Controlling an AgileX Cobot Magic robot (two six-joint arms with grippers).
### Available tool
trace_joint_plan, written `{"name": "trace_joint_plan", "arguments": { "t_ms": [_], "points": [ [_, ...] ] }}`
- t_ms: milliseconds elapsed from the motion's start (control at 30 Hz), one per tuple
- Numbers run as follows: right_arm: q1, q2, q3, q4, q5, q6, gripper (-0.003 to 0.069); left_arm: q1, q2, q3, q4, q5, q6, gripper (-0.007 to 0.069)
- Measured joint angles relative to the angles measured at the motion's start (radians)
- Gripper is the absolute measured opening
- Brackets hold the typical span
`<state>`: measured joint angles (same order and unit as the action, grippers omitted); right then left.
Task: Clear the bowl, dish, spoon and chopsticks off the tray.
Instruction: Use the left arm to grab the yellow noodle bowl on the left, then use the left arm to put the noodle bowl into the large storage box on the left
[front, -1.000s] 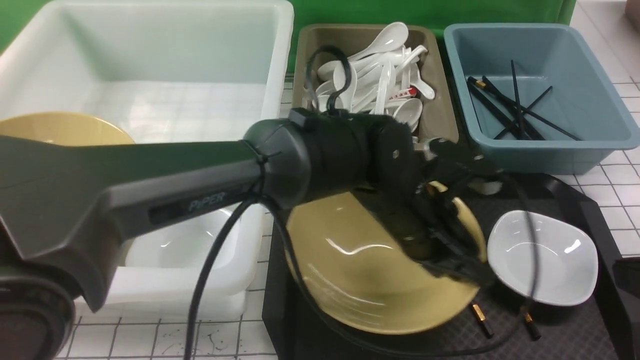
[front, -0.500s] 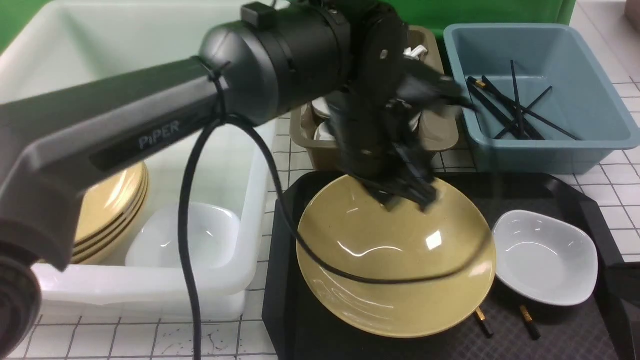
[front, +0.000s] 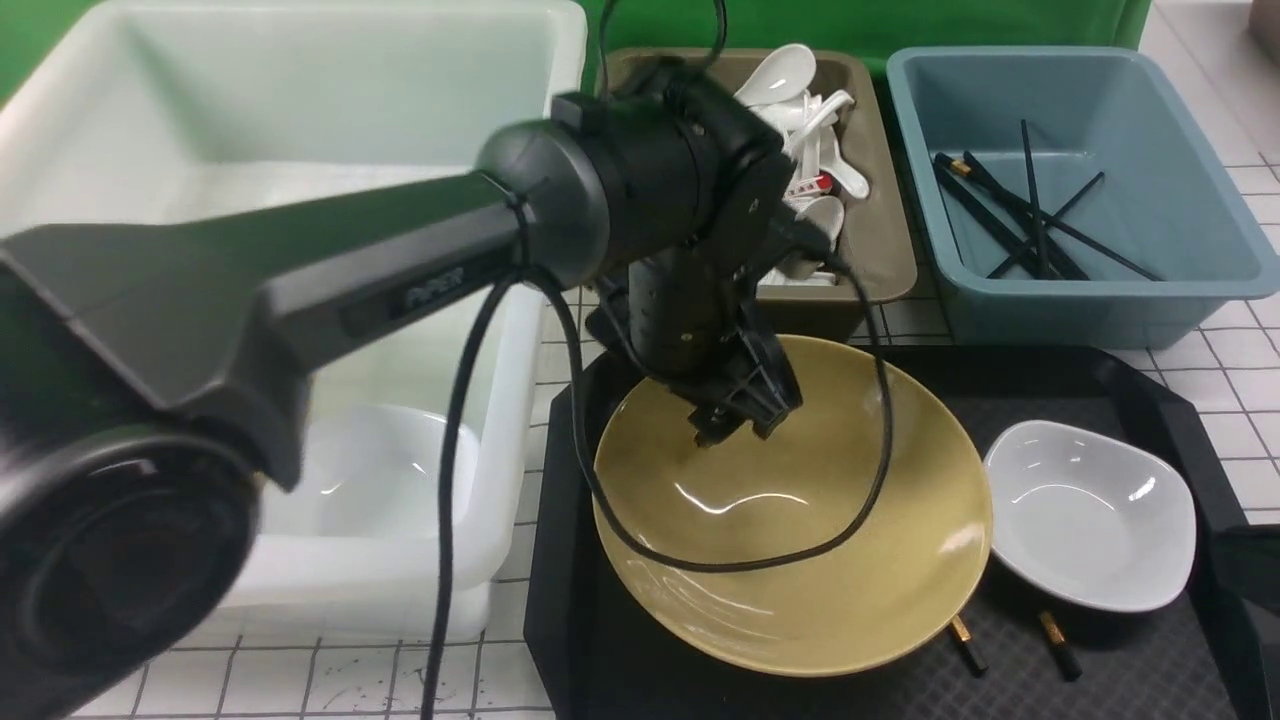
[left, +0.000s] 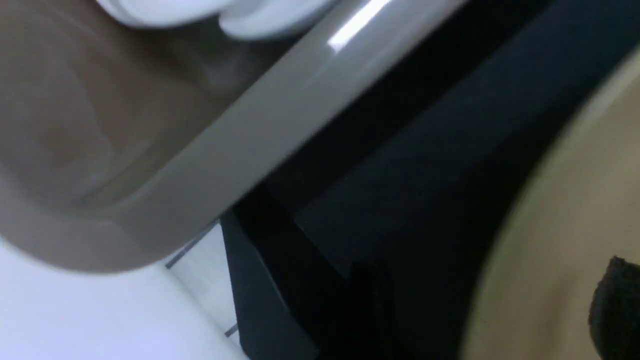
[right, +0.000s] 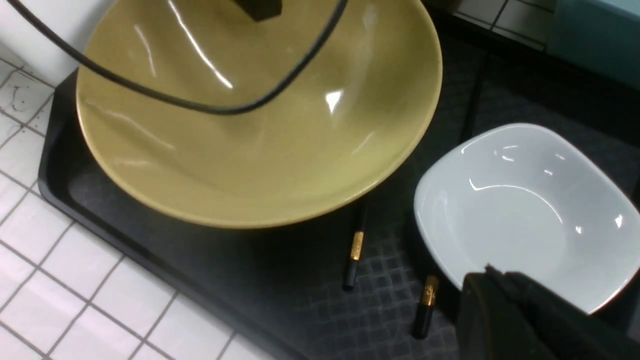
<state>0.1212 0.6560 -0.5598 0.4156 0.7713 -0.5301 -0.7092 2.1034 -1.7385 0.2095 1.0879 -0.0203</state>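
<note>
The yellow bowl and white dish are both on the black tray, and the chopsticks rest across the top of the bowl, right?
No: the chopsticks lie on the tray floor, their ends poking out from under the bowl and dish, as the right wrist view shows. Bowl and dish are on the tray.

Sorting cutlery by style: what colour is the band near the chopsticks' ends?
Gold, on black chopsticks; clearest in the right wrist view.

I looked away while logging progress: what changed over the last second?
The left end effector swung from the right rim of the bowl across to just above its far rim, opening on the way, empty. Bowl, dish and chopsticks stay on the tray.
</note>
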Motion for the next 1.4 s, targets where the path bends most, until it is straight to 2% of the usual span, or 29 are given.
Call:
{"name": "trace_joint_plan", "arguments": {
  "t_ms": [67, 100, 167, 367, 533, 600, 667, 833, 900, 1000, 1033, 1067, 1133, 1167, 1200, 1233, 1267, 1333, 1400],
  "points": [
    [0.000, 0.000, 0.000, 0.000, 0.000, 0.000, 0.0048, 0.002, 0.014, 0.000, -0.004, 0.001, 0.014, 0.0417],
    [0.000, 0.000, 0.000, 0.000, 0.000, -0.001, 0.0048, 0.002, 0.021, 0.000, -0.010, -0.004, 0.039, 0.0340],
    [0.000, 0.000, 0.000, 0.000, 0.000, -0.001, 0.0048, 0.002, 0.015, -0.003, -0.018, -0.009, 0.074, 0.0270],
    [0.000, 0.000, 0.000, 0.003, 0.000, -0.001, 0.0048, 0.002, 0.003, -0.046, -0.041, 0.022, 0.123, 0.0219],
    [0.000, 0.000, 0.000, 0.004, -0.029, -0.003, 0.0048, 0.009, -0.090, -0.058, -0.151, 0.063, 0.169, 0.0043],
    [0.000, 0.000, 0.000, 0.004, -0.049, -0.004, 0.0048, 0.026, -0.147, -0.058, -0.209, 0.054, 0.183, 0.0011],
    [0.000, 0.000, 0.000, 0.004, -0.061, -0.005, 0.0048, 0.050, -0.194, -0.058, -0.238, 0.041, 0.191, 0.0010],
    [0.003, 0.000, 0.000, 0.005, -0.072, -0.023, 0.0048, 0.220, -0.364, -0.050, -0.377, -0.006, 0.207, 0.0006],
    [0.011, 0.000, 0.000, 0.005, -0.073, -0.023, 0.0048, 0.283, -0.431, -0.034, -0.395, -0.011, 0.204, 0.0006],
    [0.046, 0.000, 0.000, 0.005, -0.079, -0.024, 0.0048, 0.510, -0.642, 0.086, -0.385, -0.023, 0.159, 0.0004],
    [0.047, 0.000, 0.000, 0.005, -0.079, -0.024, 0.0048, 0.526, -0.654, 0.096, -0.385, -0.022, 0.155, 0.0004],
    [0.059, 0.000, 0.000, 0.005, -0.083, -0.011, 0.0048, 0.662, -0.747, 0.183, -0.363, -0.037, 0.128, 0.0004],
    [0.063, 0.010, 0.000, 0.004, -0.088, 0.072, 0.0048, 0.845, -0.834, 0.303, -0.329, -0.079, 0.101, 0.0004],
    [0.064, 0.016, 0.000, 0.000, -0.088, 0.106, 0.0048, 0.897, -0.857, 0.338, -0.317, -0.103, 0.097, 0.0004],
    [0.064, 0.032, 0.000, -0.004, -0.086, 0.136, 0.0050, 1.006, -0.876, 0.414, -0.306, -0.136, 0.096, 0.0006],
    [0.064, 0.036, 0.000, -0.004, -0.084, 0.136, 0.0050, 1.006, -0.878, 0.424, -0.306, -0.140, 0.096, 0.0006],
    [0.066, 0.067, 0.000, -0.006, -0.078, 0.160, 0.0054, 1.100, -0.880, 0.486, -0.319, -0.170, 0.095, 0.0006],
    [0.068, 0.123, 0.000, -0.008, -0.069, 0.191, 0.0073, 1.172, -0.859, 0.555, -0.351, -0.194, 0.093, 0.0006],
    [0.068, 0.145, 0.000, -0.011, -0.070, 0.199, 0.0085, 1.191, -0.842, 0.589, -0.364, -0.204, 0.093, 0.0006]
  ]
}}
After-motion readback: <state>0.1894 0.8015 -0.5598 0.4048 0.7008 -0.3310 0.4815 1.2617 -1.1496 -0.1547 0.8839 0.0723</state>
